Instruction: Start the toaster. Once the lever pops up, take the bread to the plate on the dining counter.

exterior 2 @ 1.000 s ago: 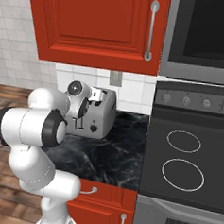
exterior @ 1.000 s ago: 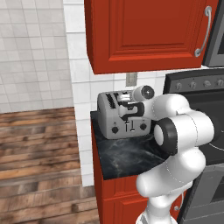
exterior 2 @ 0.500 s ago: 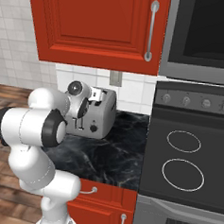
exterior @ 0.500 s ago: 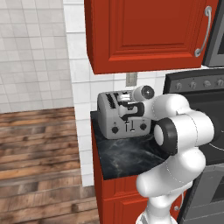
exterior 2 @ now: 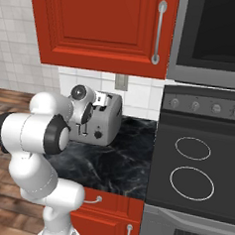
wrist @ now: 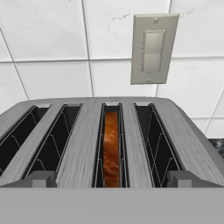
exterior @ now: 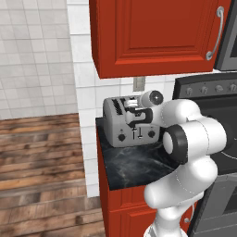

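Observation:
The silver-grey toaster stands on a narrow black-topped cabinet against the tiled wall, and its front faces the right base view. My gripper hovers just in front of and above its front face. In the hand view I look down on the toaster's four slots. The bread stands sunk in the third slot from the left, brown crust edge up. My gripper is open, one fingertip at each side of that slot, holding nothing. The plate and the dining counter are out of view.
A red wall cupboard hangs low over the toaster. A switch plate sits on the tiles behind it. A black stove adjoins the counter on the right. Wooden floor lies to the left.

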